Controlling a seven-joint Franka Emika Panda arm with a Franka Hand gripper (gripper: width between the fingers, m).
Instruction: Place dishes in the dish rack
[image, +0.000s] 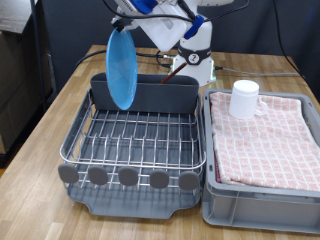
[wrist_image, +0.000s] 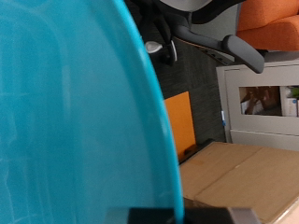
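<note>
The light-blue plate (image: 122, 68) stands on edge, held at its top rim by my gripper (image: 121, 27), which is shut on it. The plate hangs over the back left of the silver wire dish rack (image: 135, 140), with its lower edge in front of the dark grey caddy (image: 160, 96). In the wrist view the plate (wrist_image: 75, 112) fills most of the picture. The white mug (image: 245, 98) stands upside down on the pink checkered cloth (image: 265, 140) in the grey bin at the exterior view's right. The wooden spoon stands in the dark grey caddy.
The grey bin (image: 260, 205) sits right beside the rack on the wooden table (image: 40, 170). The robot's white base (image: 195, 55) stands behind the caddy. Cables run along the table's back edge. The rack's wire floor holds nothing.
</note>
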